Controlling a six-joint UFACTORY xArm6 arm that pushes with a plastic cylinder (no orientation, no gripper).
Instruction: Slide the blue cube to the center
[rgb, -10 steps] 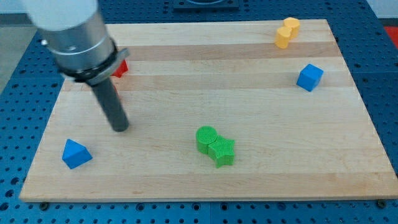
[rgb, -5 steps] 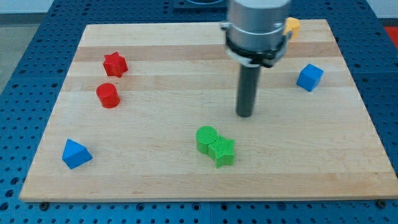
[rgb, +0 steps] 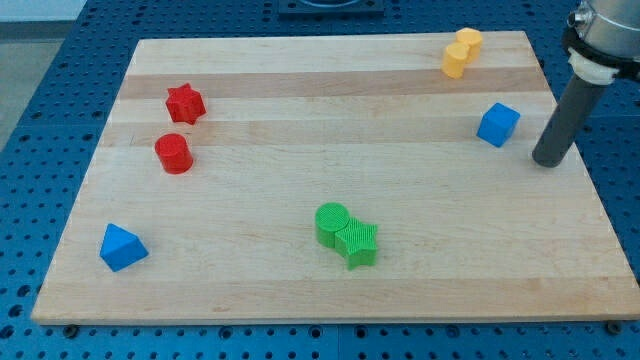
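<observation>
You have no claw here (only a rod), so nothing is held: my tip (rgb: 547, 162) rests just right of the blue cube (rgb: 498, 124), apart from it.

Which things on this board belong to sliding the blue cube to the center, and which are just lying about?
Belonging to the job:
- blue cube, near the view's right edge
- my tip, just to its right, apart from it

Lying about:
- red star
- red cylinder
- blue triangular block
- green cylinder touching green star
- two yellow blocks, touching
</observation>
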